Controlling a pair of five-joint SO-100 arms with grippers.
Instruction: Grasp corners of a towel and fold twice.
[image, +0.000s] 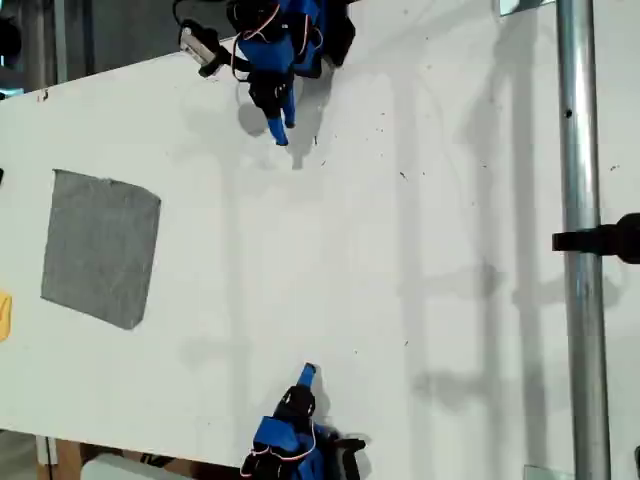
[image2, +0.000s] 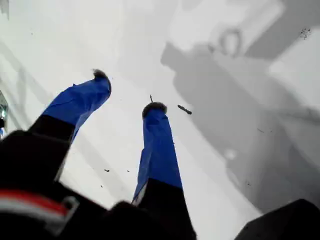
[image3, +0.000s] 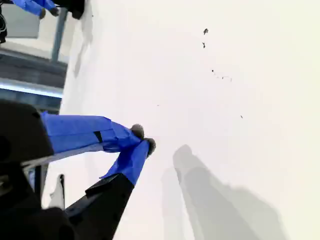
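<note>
Currently idling: both grippers off the cloth

Holding my first gripper (image2: 128, 91) with jaws parted wide, gripping nothing, over the bare white table (image: 330, 270). Keeping my second gripper (image3: 143, 138) pinched, tips touching, also gripping nothing. Lying flat and unfolded at the exterior view's left: the towel (image: 100, 247), well apart from both arms, its corners free; a small yellow thing (image: 4, 315) sitting just beside it.

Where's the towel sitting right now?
The towel lies flat on the white table at the exterior view's left, beside the small yellow thing at that edge, away from both arms and in neither wrist view.
</note>
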